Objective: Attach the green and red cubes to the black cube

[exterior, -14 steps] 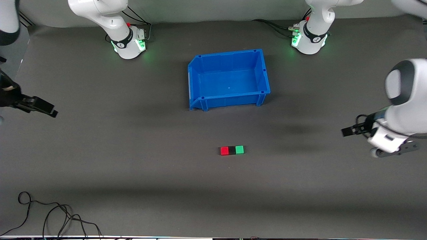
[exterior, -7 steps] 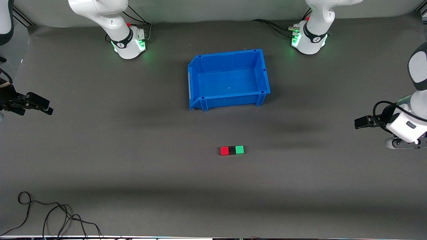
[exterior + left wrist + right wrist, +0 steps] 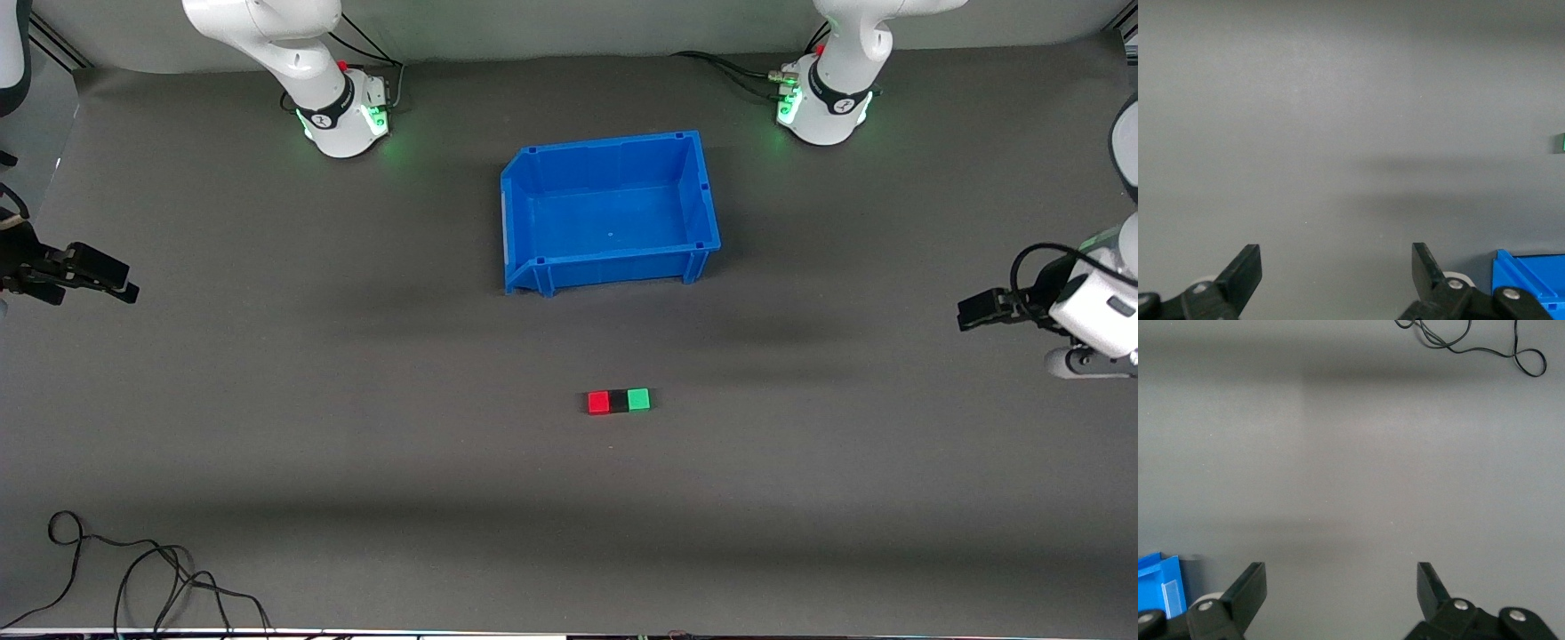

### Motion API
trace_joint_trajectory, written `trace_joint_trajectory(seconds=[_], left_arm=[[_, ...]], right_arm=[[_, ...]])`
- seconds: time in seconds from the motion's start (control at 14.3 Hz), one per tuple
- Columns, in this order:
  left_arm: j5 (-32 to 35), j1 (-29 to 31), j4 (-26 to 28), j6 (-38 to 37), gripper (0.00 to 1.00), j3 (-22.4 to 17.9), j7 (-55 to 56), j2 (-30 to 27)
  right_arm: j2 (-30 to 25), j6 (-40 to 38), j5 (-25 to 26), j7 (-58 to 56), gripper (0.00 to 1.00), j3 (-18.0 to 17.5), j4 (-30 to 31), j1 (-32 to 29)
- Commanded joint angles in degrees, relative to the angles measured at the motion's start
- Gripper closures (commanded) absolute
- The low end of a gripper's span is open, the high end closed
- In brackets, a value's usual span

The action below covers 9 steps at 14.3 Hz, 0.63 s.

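The red cube (image 3: pixel 598 403), the black cube (image 3: pixel 619 402) and the green cube (image 3: pixel 638 400) lie in one touching row on the grey mat, black in the middle, nearer to the front camera than the blue bin. My left gripper (image 3: pixel 971 314) is open and empty, up over the mat at the left arm's end of the table. My right gripper (image 3: pixel 120 286) is open and empty over the right arm's end. A sliver of the green cube (image 3: pixel 1562 142) shows at the edge of the left wrist view. Each wrist view shows its own gripper, left (image 3: pixel 1337 268) and right (image 3: pixel 1341 587), over bare mat.
An empty blue bin (image 3: pixel 533 262) stands mid-table between the bases and the cubes; its corner shows in both wrist views (image 3: pixel 1528 270) (image 3: pixel 1158 583). A black cable (image 3: pixel 133 573) lies by the front edge at the right arm's end, also in the right wrist view (image 3: pixel 1471 340).
My left arm has drawn back outward from the cubes toward its own end of the table. The three cubes have not moved.
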<state>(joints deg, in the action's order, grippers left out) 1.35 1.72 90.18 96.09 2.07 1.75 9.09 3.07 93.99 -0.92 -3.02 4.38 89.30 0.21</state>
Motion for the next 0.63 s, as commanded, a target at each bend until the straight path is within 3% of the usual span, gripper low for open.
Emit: trace_joint_trajectory(seconds=[0.0,0.56], left_arm=[[0.4,-0.1,3.2,1.0,0.00,-0.1,-1.3,-2.8],[0.2,0.1,3.8,0.1,0.00,-0.2,-1.5,-3.6]], right_arm=[[-1.7,-0.6,1.2,-1.1,0.00,-1.1,1.5,-0.6],[-1.4,-2.9,0.2,-0.2,0.00,-1.0,0.3,-0.6]])
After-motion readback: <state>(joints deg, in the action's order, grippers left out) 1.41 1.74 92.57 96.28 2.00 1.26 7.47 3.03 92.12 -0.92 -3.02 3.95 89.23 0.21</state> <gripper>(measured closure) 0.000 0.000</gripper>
